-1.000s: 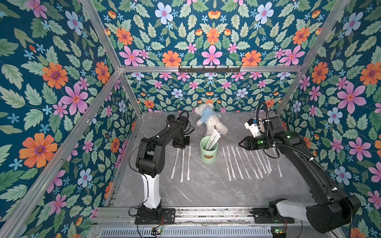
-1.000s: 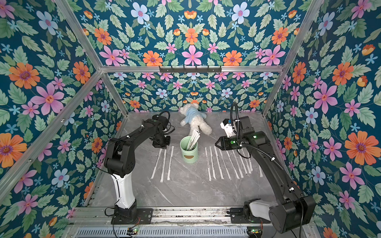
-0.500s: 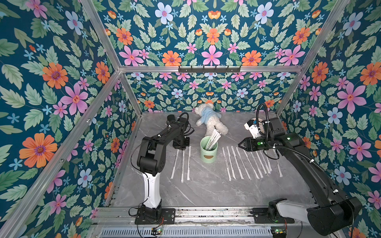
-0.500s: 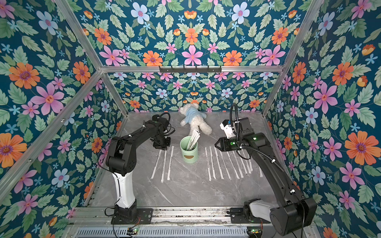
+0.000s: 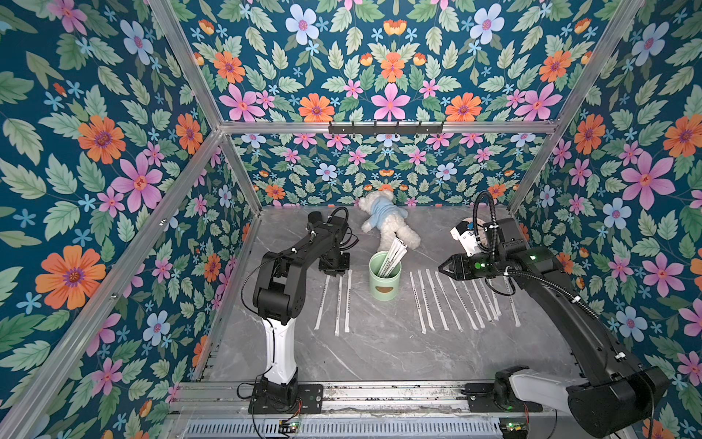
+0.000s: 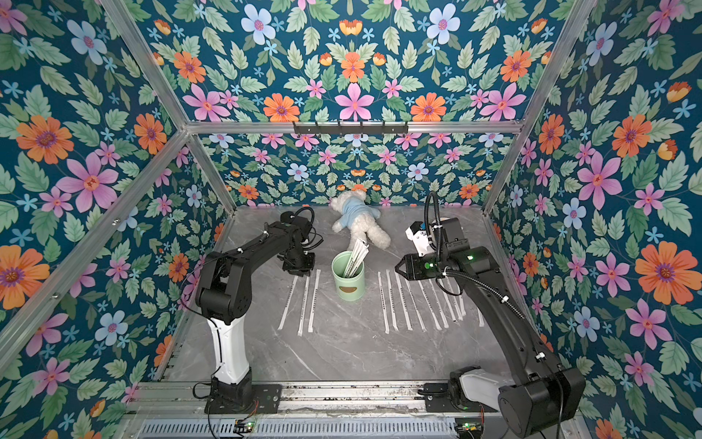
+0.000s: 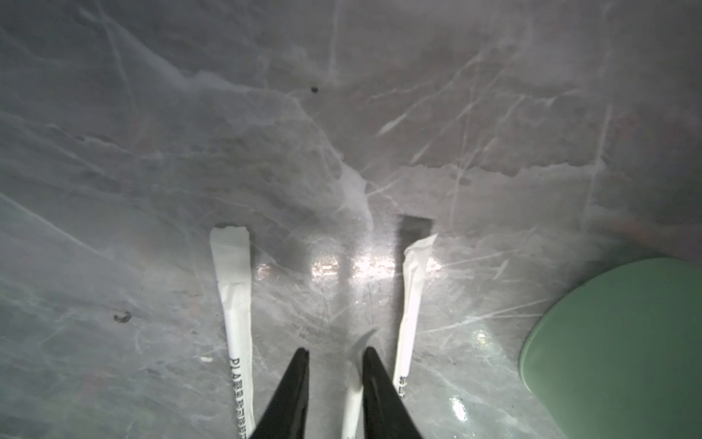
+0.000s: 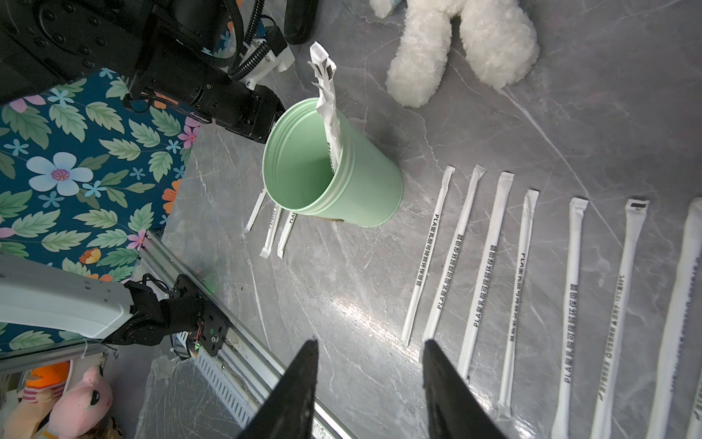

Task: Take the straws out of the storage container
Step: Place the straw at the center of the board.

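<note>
Left end effector [image 7: 335, 350] narrowly parted astride loose straw [image 7: 351, 406]; right end effector [image 8: 371, 342] open, empty. Plush bear [image 5: 381, 218] behind storage container [image 5: 384, 283].

— What carries everything here?
— A grey marbled counter [image 5: 380, 353]. In its middle the green cup [image 5: 384, 283] stands upright.
— And what lies flat on it?
— On my left side of the cup, three straws [image 5: 338, 304], side by side. On my right side, a longer row of straws [image 8: 487, 266], almost parallel. Behind the cup a white plush bear [image 5: 383, 220] lies near the counter's back edge.
</note>
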Robot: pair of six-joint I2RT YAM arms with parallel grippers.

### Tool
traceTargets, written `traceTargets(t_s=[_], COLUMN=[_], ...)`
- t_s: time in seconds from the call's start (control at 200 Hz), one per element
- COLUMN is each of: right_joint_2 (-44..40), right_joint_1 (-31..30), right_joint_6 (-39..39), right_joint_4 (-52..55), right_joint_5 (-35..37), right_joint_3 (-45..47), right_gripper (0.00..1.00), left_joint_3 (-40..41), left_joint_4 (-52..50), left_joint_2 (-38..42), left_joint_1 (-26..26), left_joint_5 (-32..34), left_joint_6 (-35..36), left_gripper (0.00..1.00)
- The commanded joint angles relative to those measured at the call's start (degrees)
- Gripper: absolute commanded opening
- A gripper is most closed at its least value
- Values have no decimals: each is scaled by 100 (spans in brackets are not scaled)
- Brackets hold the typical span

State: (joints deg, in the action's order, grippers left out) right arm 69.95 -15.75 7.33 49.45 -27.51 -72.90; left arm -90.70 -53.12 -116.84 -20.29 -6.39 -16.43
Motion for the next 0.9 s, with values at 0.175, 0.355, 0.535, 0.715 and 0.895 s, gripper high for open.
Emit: traceTargets(t_s=[0.175,0.355,0.535,0.715,0.895], right_joint_2=[-65,-69,-58,-45,9], right_joint_1=[-13,-15,-10,-13,-13], right_joint_6=[9,31,49,65,84], right_joint_4=[-82,-84,-98,-129,-164], right_joint_5=[-53,-62,-97,-106,-156], right_joint_3=[-21,-33,-39,12,28], right_gripper=[47,47,48,48,48], left_joint_3=[60,291,547,658,902], left_joint_4=[178,577,927,1039,1302], left_joint_2=[156,309,487,574,730], left_joint_1=[26,58,168,231,312], left_joint_5=[-165,-596,-1099,-1219,-1574], left_joint_6=[15,44,35,23,-3], left_gripper=[29,30,30,30,30])
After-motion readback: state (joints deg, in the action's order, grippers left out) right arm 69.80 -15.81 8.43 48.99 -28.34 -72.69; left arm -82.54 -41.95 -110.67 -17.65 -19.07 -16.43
